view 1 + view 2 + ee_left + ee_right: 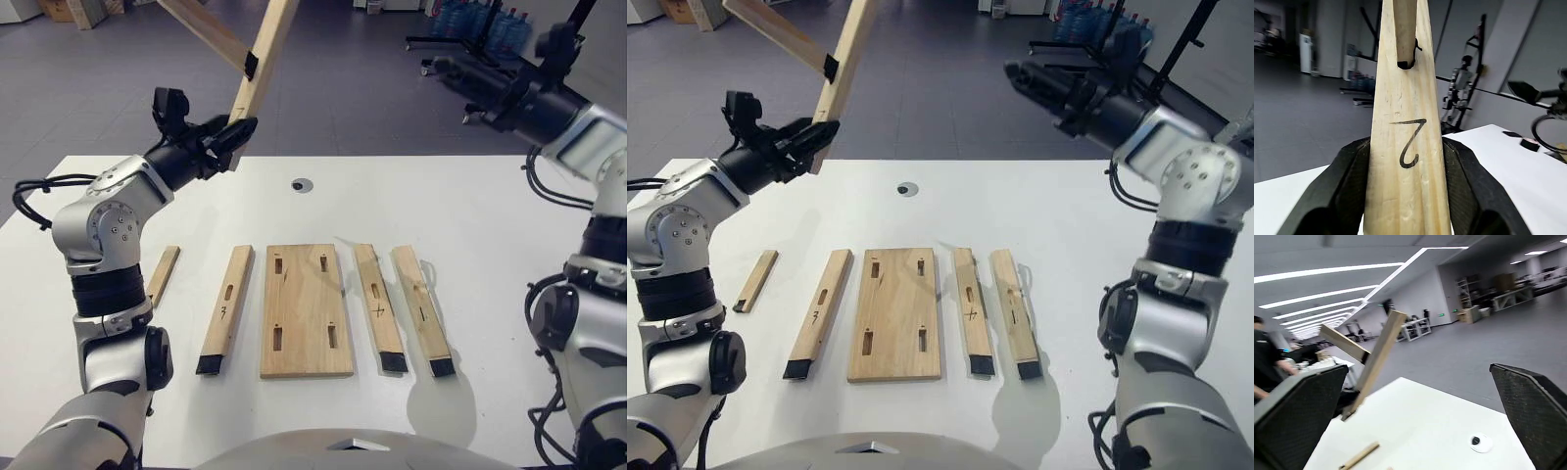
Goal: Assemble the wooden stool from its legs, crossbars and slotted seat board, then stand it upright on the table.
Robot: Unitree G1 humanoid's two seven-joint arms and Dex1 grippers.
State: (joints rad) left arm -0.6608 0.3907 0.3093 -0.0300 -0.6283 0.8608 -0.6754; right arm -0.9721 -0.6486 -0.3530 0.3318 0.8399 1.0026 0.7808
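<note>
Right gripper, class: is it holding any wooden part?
No, the right gripper is open, its fingers spread apart with the white table, the floor and the wood held by the left gripper seen between them.

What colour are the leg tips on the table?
Black tips, best seen in the left eye view.

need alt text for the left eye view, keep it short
The left claw holds up a wooden leg with a crossbar plugged into its slot. Flat on the table lie the seat board, one loose leg left of it, two legs right of it, a short bar farthest left. The right claw is raised, open.
</note>
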